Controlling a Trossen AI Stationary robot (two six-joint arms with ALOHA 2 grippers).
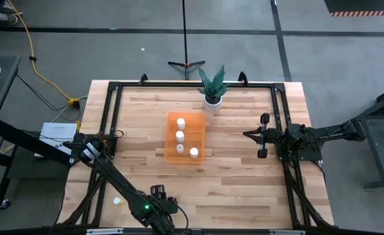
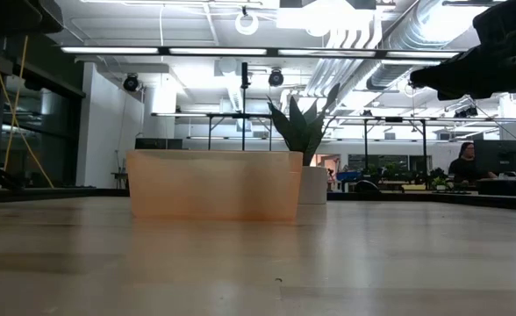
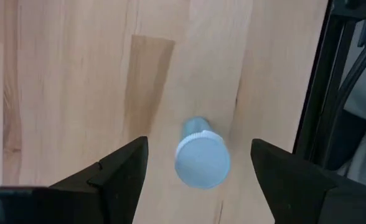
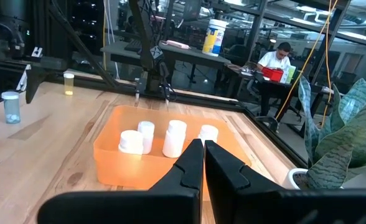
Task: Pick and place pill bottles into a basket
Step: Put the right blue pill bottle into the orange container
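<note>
The translucent orange basket [image 1: 185,137] stands at the table's middle with several white pill bottles [image 1: 179,135] upright inside; they also show in the right wrist view [image 4: 173,138]. My left gripper [image 3: 200,149] is open at the table's near edge [image 1: 159,196], pointing down. Its fingers stand on either side of a white-capped pill bottle [image 3: 201,160] that stands on its base on the wood, without touching it. Another bottle [image 1: 117,201] stands on the table at the near left. My right gripper [image 1: 246,135] is shut and empty, held level to the right of the basket, pointing at it [image 4: 203,155].
A white pot with a green plant [image 1: 212,88] stands just beyond the basket's far right corner. A black frame [image 1: 110,117] runs around the table's edge and shows close beside the bottle [image 3: 314,93]. Two loose bottles [image 4: 10,106] [image 4: 69,83] stand on the left part of the table.
</note>
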